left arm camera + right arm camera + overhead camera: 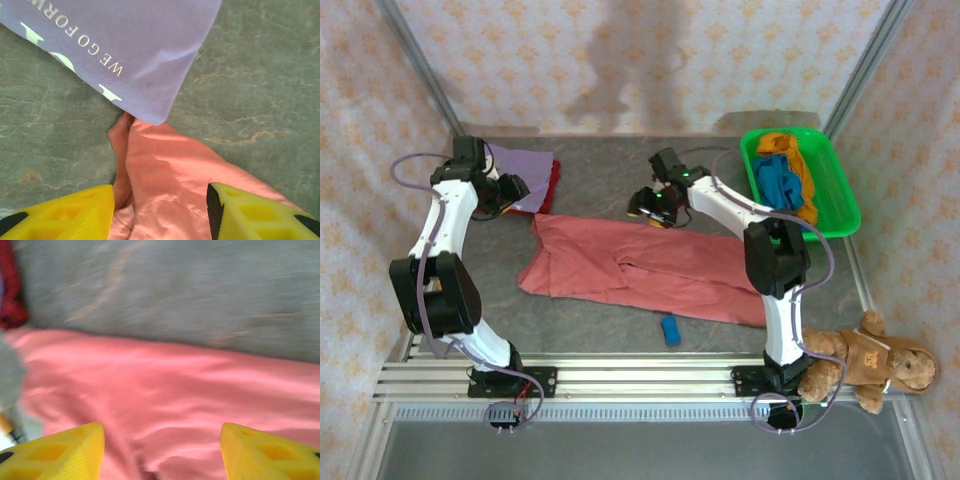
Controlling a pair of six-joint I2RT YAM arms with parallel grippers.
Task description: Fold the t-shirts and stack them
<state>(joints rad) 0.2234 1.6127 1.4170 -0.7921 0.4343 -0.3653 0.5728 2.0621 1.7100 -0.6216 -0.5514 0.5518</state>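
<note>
Salmon-pink t-shirt: spread out and wrinkled across the middle of the tabletop.
Lilac t-shirt: far left, lying on the dark red t-shirt; its corner meets a tip of the salmon-pink cloth.
Blue t-shirt, orange t-shirt: bundled in the green tray, far right.
Left end effector: fingers apart over that salmon-pink tip, gripping nothing.
Right end effector: fingers wide over the salmon-pink t-shirt's far edge, gripping nothing.
</note>
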